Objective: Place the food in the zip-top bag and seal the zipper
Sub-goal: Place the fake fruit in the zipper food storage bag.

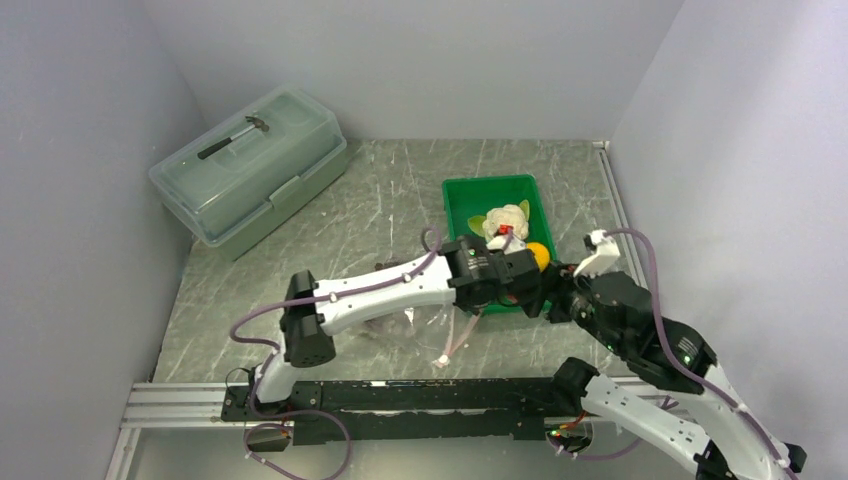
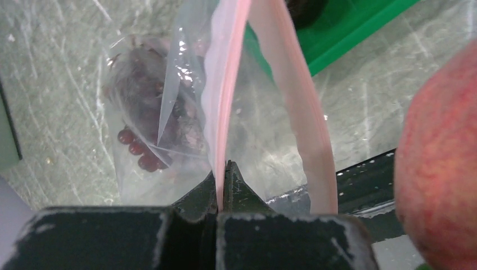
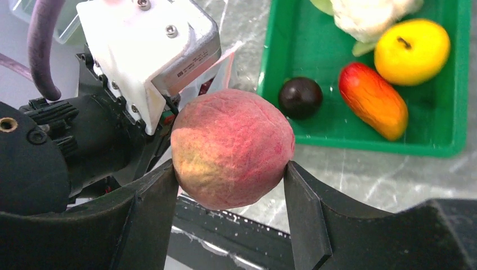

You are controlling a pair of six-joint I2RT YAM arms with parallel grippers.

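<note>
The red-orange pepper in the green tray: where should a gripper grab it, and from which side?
Probably across its narrow middle, from straight above. The pepper lies flat and slanted in the green tray, long and slim, so its width is easy to span. The plum and orange sit close, so sideways approaches look crowded.

Even, soft light; faint shadows; peach (image 2: 444,163) blurred in left wrist view.

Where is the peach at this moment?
In the right wrist view the peach is clamped in the right gripper, just outside the green tray and beside the left gripper pinching the bag.
</note>
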